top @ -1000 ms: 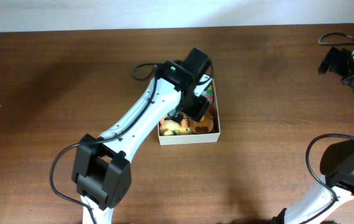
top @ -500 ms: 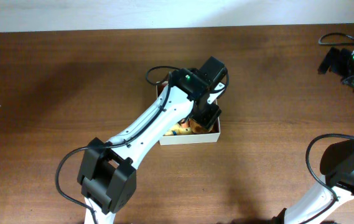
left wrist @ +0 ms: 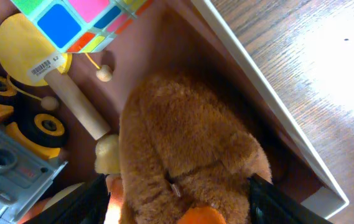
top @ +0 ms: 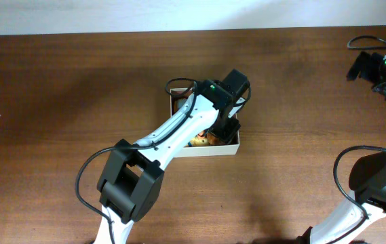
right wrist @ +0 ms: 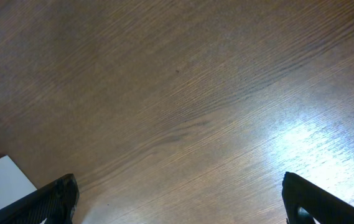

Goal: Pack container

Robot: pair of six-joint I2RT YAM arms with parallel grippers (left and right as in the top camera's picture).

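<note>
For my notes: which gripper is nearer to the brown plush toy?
Left. The left gripper is in the container, its fingers on both sides of the brown plush toy. The right gripper is far away, over the wooden table.

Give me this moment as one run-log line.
left tool: inside container, straddling plush toy, grip unclear | right tool: open, above table | container also holds: colour cube, yellow toy vehicle
</note>
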